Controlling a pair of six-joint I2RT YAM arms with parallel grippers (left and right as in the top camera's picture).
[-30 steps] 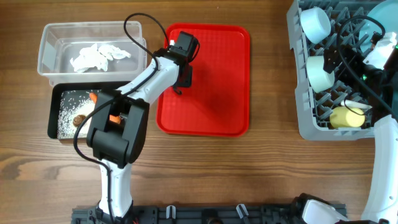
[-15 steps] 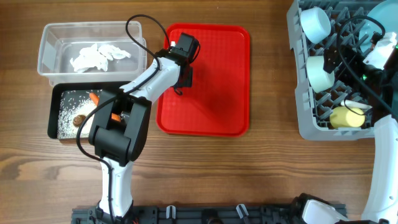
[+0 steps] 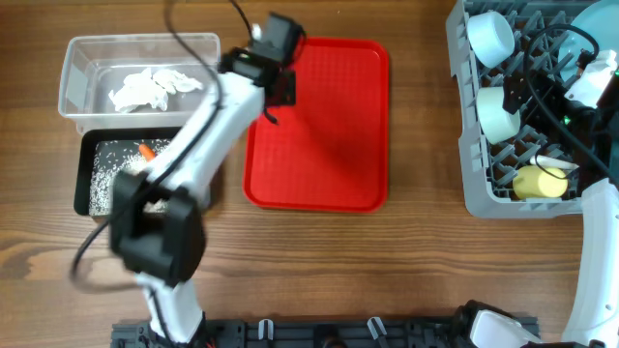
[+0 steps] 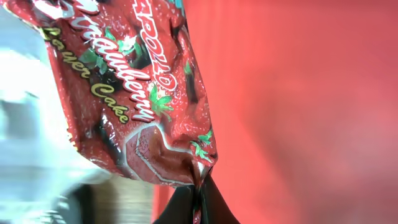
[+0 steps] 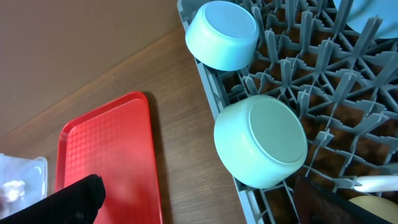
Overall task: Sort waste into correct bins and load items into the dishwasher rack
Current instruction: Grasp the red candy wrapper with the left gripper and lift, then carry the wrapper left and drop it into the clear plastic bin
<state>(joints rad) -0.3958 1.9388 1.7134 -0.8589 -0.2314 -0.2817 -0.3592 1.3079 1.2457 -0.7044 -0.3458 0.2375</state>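
My left gripper (image 4: 196, 200) is shut on the edge of the shiny red candy wrapper (image 4: 137, 93), which hangs over the red tray's far left part. In the overhead view this gripper (image 3: 279, 89) is beside the clear bin (image 3: 77, 58), which holds white tissue (image 3: 150, 85). The black bin (image 3: 85, 174) holds rice (image 3: 104, 166) and the carrot (image 3: 146, 151); the arm hides the brown lump. The grey rack (image 3: 464, 184) holds two blue bowls (image 3: 490, 37) (image 3: 498, 113), the plate (image 3: 595, 24), the yellow cup (image 3: 537, 181) and the spoon (image 3: 556, 161). My right gripper (image 5: 199, 205) is open and empty at the rack's left edge.
The red tray (image 3: 329, 145) lies between the bins and the rack. In the right wrist view the two bowls (image 5: 222, 32) (image 5: 264, 140) sit upside down on the rack's prongs (image 5: 323, 68). Bare wooden table shows in front of the tray.
My left arm has swung up and away toward the tray's far left corner and the clear bin, carrying the wrapper. The right arm has not moved.
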